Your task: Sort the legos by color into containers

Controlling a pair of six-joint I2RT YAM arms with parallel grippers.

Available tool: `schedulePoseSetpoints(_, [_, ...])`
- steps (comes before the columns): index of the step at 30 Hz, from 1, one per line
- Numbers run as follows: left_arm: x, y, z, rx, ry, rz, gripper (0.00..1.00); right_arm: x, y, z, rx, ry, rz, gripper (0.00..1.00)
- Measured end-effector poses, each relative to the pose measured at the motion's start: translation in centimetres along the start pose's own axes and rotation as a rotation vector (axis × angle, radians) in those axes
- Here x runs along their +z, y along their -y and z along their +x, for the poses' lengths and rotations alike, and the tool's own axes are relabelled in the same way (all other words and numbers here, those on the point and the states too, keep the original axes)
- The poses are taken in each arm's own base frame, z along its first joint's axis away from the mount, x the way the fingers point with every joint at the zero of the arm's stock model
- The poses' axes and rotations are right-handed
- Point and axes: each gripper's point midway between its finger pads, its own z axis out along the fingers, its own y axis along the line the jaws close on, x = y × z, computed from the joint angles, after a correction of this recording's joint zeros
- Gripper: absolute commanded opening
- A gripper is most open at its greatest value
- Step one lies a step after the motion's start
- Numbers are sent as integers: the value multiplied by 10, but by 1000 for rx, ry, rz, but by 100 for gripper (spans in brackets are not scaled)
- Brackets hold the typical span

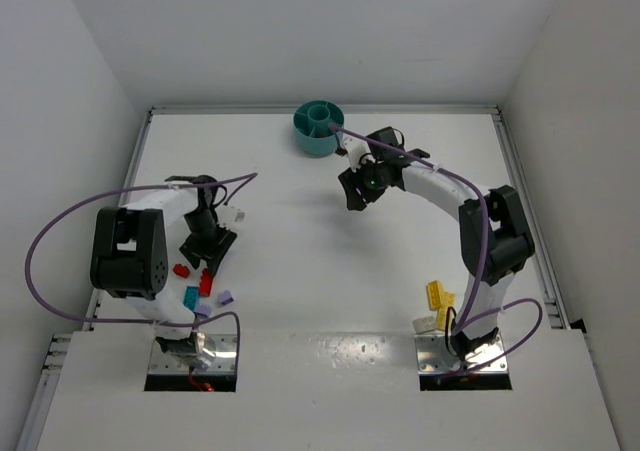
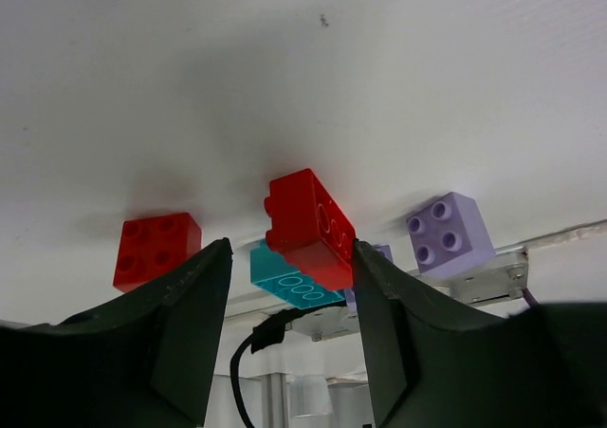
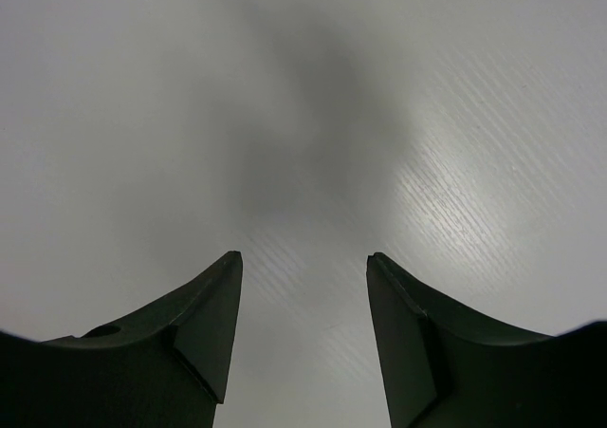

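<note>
My left gripper [image 1: 212, 261] [image 2: 289, 248] is low over a cluster of legos at the near left. A tilted red brick [image 2: 308, 227] [image 1: 205, 282] lies just beyond its fingertips, against the right finger and with a gap to the left one, so the jaws are open. Around it lie a second red brick [image 2: 156, 248] [image 1: 181, 269], a teal brick [image 2: 285, 274] [image 1: 190, 296] and a pale purple brick [image 2: 450, 233] [image 1: 225, 297]. The round teal bowl [image 1: 318, 129] stands at the far middle. My right gripper [image 1: 352, 199] [image 3: 303, 257] hangs open over bare table near it.
Yellow bricks [image 1: 438, 293] lie by the right arm's base at the near right. Another pale purple brick [image 1: 203, 311] sits near the left arm's base. White walls close in the table on the left, right and far sides.
</note>
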Motion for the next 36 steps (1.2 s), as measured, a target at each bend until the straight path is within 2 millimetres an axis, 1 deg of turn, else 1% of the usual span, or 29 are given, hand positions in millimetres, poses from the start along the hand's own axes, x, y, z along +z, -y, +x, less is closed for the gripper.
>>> schedulePoseSetpoints(10, [5,4,1,6,-30,8,54,0,0,0,-9,0,-1,54])
schedulePoseSetpoints(12, [7,4,2,2,-38,9,50,-1,0,-1,-12,0,-1,54])
schedulePoseSetpoints(13, [8,4,2,-1,-44,9,50,-1,0,0,-15,-1,-1,54])
schedulePoseSetpoints(14, [9,4,3,-4,-49,9,46,-1,0,0,-17,-2,-1,54])
schedulePoseSetpoints(20, [14,4,5,-17,-75,13,31,-1,0,2,-22,-11,-4,53])
schedulePoseSetpoints(21, [14,4,5,-16,-77,13,26,-1,0,2,-22,-12,-4,53])
schedulePoseSetpoints(23, [13,4,6,-15,-80,13,22,-1,0,2,-21,-13,-4,52])
schedulePoseSetpoints(24, [13,4,6,-17,-80,13,15,-1,0,2,-21,-13,-4,52])
schedulePoseSetpoints(27, [11,7,3,-14,-71,31,6,-1,0,3,-21,-14,-4,52])
schedulePoseSetpoints(28, [7,7,-2,-10,-57,41,0,-2,0,3,-21,-13,-3,52])
schedulePoseSetpoints(30, [-5,8,-16,-2,-14,62,0,-3,-1,2,-22,-10,-2,52])
schedulePoseSetpoints(31, [-15,7,-30,8,31,70,0,-5,-2,3,-22,-9,-2,52])
schedulePoseSetpoints(32, [-29,6,-48,21,94,78,0,-8,-3,4,-23,-5,-1,52])
schedulePoseSetpoints(33, [-38,5,-61,31,140,81,0,-11,-4,5,-24,-3,0,52])
schedulePoseSetpoints(35, [-67,5,-92,61,258,98,0,-18,-6,3,-28,10,7,52])
schedulePoseSetpoints(36, [-85,6,-110,83,338,109,0,-22,-6,2,-29,21,12,52])
